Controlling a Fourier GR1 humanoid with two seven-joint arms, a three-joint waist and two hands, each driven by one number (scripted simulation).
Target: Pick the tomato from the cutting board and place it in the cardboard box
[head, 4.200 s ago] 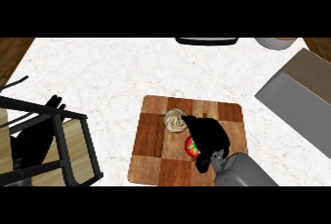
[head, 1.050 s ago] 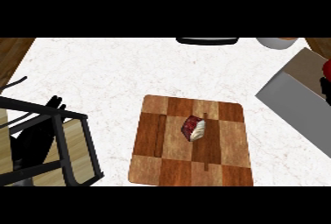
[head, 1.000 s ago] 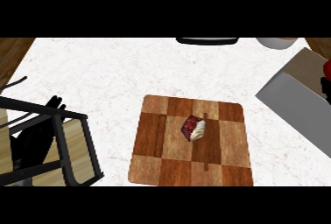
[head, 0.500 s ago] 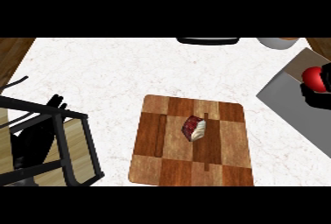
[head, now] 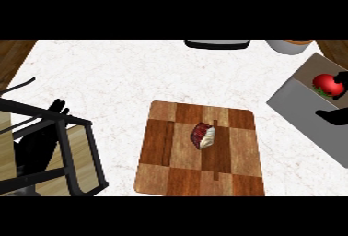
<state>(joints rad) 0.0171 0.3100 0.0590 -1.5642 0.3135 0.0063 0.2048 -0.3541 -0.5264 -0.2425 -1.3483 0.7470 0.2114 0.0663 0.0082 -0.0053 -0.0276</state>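
The red tomato (head: 327, 83) is at my right hand's fingers over the cardboard box (head: 296, 97) at the right edge, with a bit of green showing at its lower side. Just below it, my right hand (head: 336, 116) shows only partly at the frame's edge; a straight finger points left and is apart from the tomato. The wooden cutting board (head: 167, 156) sits in the middle of the white counter and carries a red-and-white wedge (head: 203, 135). My left hand (head: 35, 146) rests open at the far left, fingers up, behind a black frame.
A black metal frame (head: 76, 148) over a wooden seat stands at the lower left. A dark pan (head: 216, 44) and a grey bowl (head: 291, 46) sit at the counter's far edge. The box's open flap (head: 325, 63) stands at the upper right.
My right hand carried the tomato from the cutting board to the box at the right. The hand is now opening over the box: the lower finger has moved away, the upper fingers are still at the tomato.
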